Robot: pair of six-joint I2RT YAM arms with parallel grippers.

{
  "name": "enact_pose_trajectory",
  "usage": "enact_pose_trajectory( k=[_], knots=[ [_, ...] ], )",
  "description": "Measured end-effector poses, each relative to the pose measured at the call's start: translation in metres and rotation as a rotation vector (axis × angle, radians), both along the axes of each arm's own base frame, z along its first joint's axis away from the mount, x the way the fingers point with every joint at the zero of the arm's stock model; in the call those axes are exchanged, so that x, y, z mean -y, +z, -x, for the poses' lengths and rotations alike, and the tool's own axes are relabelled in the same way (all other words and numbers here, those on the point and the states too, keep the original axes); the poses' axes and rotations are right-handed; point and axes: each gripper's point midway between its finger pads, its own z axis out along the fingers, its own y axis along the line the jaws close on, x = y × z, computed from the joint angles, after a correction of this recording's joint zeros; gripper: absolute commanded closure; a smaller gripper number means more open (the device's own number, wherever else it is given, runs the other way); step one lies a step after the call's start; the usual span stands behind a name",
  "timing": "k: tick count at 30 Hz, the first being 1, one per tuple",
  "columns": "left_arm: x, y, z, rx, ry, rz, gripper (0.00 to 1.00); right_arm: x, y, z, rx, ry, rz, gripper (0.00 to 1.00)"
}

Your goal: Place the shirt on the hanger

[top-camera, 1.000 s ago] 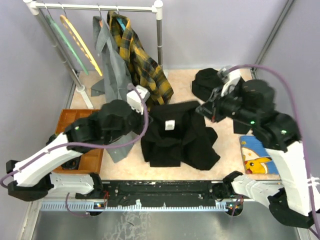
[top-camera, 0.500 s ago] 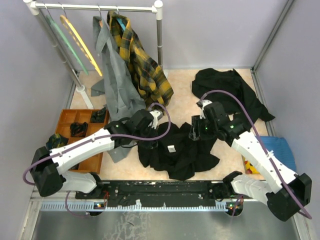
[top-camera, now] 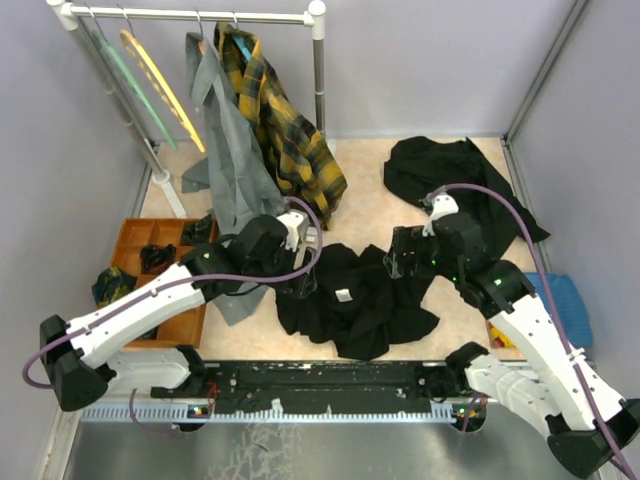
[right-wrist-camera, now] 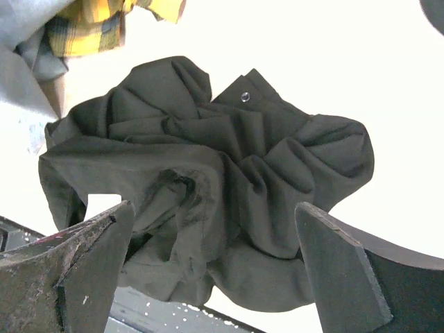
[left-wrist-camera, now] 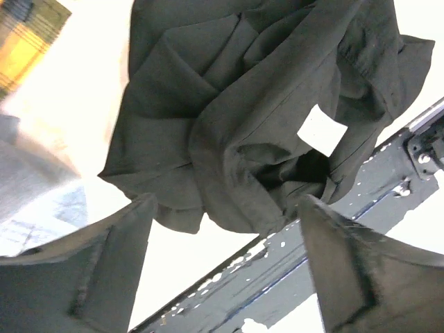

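**Item: shirt-on-hanger task, state of progress. Listed left to right.**

- Hanger (top-camera: 165, 95): yellow, on the rail (top-camera: 190, 14) at the far left, just beside a green hanger (top-camera: 135, 90). Bare, with no cloth on it. Well apart from the shirt.
- Orange tray (top-camera: 125, 235): at the left edge of the table, small dark items inside. Not involved.
- Grey shirt (top-camera: 232, 150) and plaid shirt (top-camera: 285, 130): both hang from the same rail, right of the hangers.
- Left gripper (top-camera: 305, 270): above the left edge of the shirt. In the wrist view its fingers (left-wrist-camera: 111, 257) stand wide apart with nothing between them, and the cloth lies below, not gripped.
- Shirt (top-camera: 360, 305): black, lying in a crumpled heap on the table (top-camera: 365, 195) near the front edge, between the two grippers. White label (top-camera: 343, 296) faces up. Collar and shoulders are not spread out.
- Right gripper (top-camera: 398, 258): above the right edge of the shirt. Fingers (right-wrist-camera: 340, 270) spread wide and hold nothing.
- Second black garment (top-camera: 460, 180): far right, lying apart from the shirt.

**Progress:** early. The shirt is on the table and free of both grippers, and the hanger is not yet fetched. Left to do, by judgement: flatten the shirt or find its collar, bring the hanger, thread it in.
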Motion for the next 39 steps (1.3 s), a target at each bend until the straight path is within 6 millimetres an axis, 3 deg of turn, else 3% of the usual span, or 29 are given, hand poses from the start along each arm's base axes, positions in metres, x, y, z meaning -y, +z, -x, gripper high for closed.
enact_pose_trajectory(
  k=[11,23,26,34,36,39],
  knots=[
    [-0.032,0.018,0.01,0.035,0.058,-0.013,0.01,0.002,-0.004,-0.005,-0.09,-0.122,-0.025,0.01],
    [-0.066,0.027,0.007,0.057,0.19,-0.025,0.01,-0.016,0.026,-0.004,-0.016,0.012,-0.081,0.01],
    [-0.077,0.039,0.001,0.086,0.243,0.012,0.01,-0.02,0.049,-0.006,0.036,0.034,-0.111,0.01],
    [-0.108,0.065,-0.014,0.153,0.384,0.102,0.02,-0.04,0.148,-0.019,0.211,0.107,-0.214,0.01],
    [-0.116,0.068,-0.018,0.165,0.42,0.106,0.01,-0.05,0.165,-0.02,0.233,0.136,-0.224,0.01],
    [-0.128,0.072,-0.026,0.178,0.479,0.109,0.01,-0.083,0.189,-0.016,0.266,0.224,-0.227,0.01]
  ],
)
